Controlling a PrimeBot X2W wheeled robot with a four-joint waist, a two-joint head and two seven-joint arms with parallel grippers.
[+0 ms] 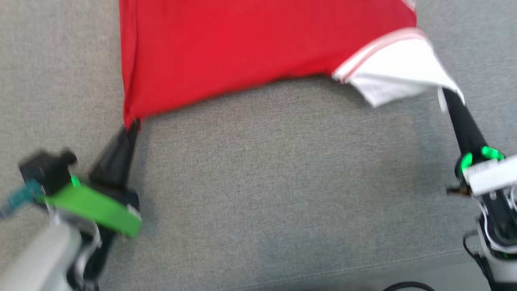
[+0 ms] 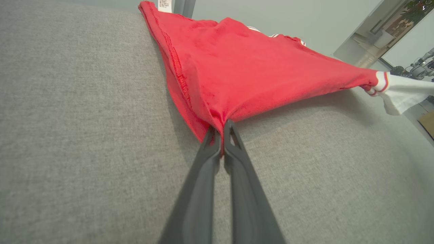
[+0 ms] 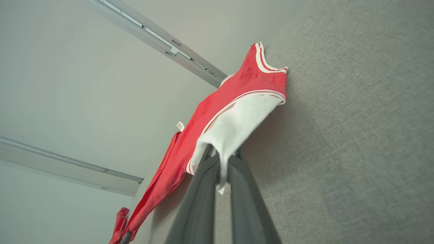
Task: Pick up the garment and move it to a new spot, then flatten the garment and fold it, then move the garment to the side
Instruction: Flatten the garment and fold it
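1. The left gripper (image 2: pixel 222 130) has its two dark fingers (image 2: pixel 200 189) pressed together with no gap at the tips. A bunched corner of the red garment (image 2: pixel 254 74) is pinched between them, right at the stitched hem.
2. The right gripper (image 3: pixel 220 159) is closed the same way, clamped on the edge of the white sleeve (image 3: pixel 234 128). A small flap of white cloth hangs down between the fingers below the pinch.
3. The garment's near edge is stretched taut between the two pinch points. In the left wrist view this edge is raised just off the surface, with shadow beneath it.
4. A striped band (image 1: pixel 379 46) in red and white runs where the sleeve meets the red body.
5. The rest of the garment lies on a grey woven cushion (image 1: pixel 282 182) and runs past the top edge of the head view.
6. In the head view the left gripper is at lower left and the right gripper at the right edge, well apart, both pointing up toward the cloth.
7. A small white label (image 3: pixel 180 126) sticks out at the far hem.
8. A seam (image 1: pixel 363 266) crosses the cushion near its front edge, and a dark cable (image 1: pixel 408 286) lies just beyond it. The head view is motion-blurred.
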